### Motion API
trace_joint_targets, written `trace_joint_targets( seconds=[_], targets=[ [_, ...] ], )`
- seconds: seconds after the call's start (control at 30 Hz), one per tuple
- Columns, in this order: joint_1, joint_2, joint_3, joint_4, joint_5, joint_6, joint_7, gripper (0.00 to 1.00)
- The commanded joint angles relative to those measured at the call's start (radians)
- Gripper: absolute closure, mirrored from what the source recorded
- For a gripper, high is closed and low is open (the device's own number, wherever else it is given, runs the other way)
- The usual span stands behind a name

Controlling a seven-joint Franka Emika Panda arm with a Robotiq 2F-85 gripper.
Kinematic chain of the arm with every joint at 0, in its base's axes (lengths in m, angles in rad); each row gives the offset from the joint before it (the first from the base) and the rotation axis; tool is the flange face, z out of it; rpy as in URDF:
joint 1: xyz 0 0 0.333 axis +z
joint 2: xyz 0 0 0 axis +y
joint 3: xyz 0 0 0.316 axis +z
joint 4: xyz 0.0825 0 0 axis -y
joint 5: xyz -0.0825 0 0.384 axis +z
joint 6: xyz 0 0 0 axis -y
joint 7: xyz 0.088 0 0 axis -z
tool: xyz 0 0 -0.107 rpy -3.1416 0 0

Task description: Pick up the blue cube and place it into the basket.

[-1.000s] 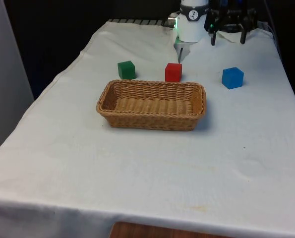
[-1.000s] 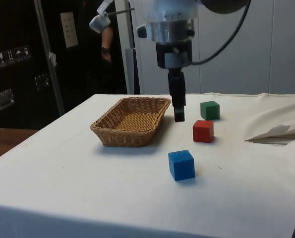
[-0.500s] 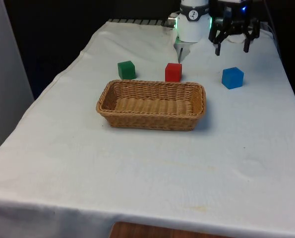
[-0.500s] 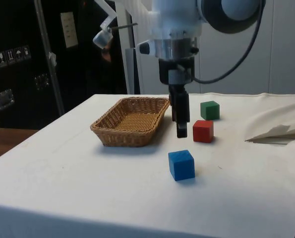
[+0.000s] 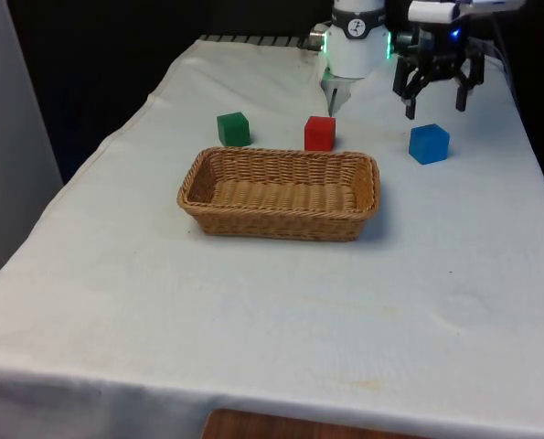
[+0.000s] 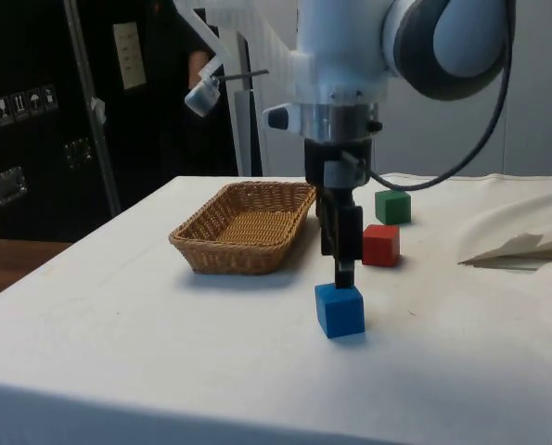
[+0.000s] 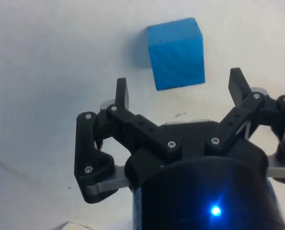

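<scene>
The blue cube (image 5: 429, 144) rests on the white cloth at the front view's right, beside the wicker basket's (image 5: 281, 219) far right corner. My gripper (image 5: 433, 107) hovers open just above and slightly behind the cube, holding nothing. From the side, the gripper (image 6: 343, 275) hangs with its fingertips just over the blue cube's (image 6: 340, 310) top. Through the wrist camera the blue cube (image 7: 176, 53) lies just beyond the spread fingertips (image 7: 121, 94), roughly centred between them. The basket (image 6: 246, 232) has nothing in it.
A red cube (image 5: 319, 133) and a green cube (image 5: 233, 129) stand behind the basket's far rim. The red cube (image 6: 380, 245) is close behind my gripper from the side. A fold of cloth (image 6: 521, 246) lies near the table's end.
My gripper has come down toward the blue cube, until its fingertips are just over the cube. The cubes and basket stayed put.
</scene>
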Motion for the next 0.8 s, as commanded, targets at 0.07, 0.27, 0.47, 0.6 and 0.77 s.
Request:
trace_joint_targets(
  seconds=[0.07,0.27,0.47,0.6,0.77],
  targets=[
    [-0.003,0.025,-0.003,-0.01,-0.016,0.051,-0.007,0.0],
    [-0.004,0.058,-0.01,-0.01,-0.017,0.085,-0.024,0.0],
    [-0.004,0.092,-0.02,-0.006,0.0,0.105,-0.058,0.0],
    [-0.006,0.106,-0.033,-0.012,-0.015,0.132,-0.064,0.0],
    [-0.006,0.119,-0.031,-0.007,0.0,0.126,-0.079,0.0]
  ],
)
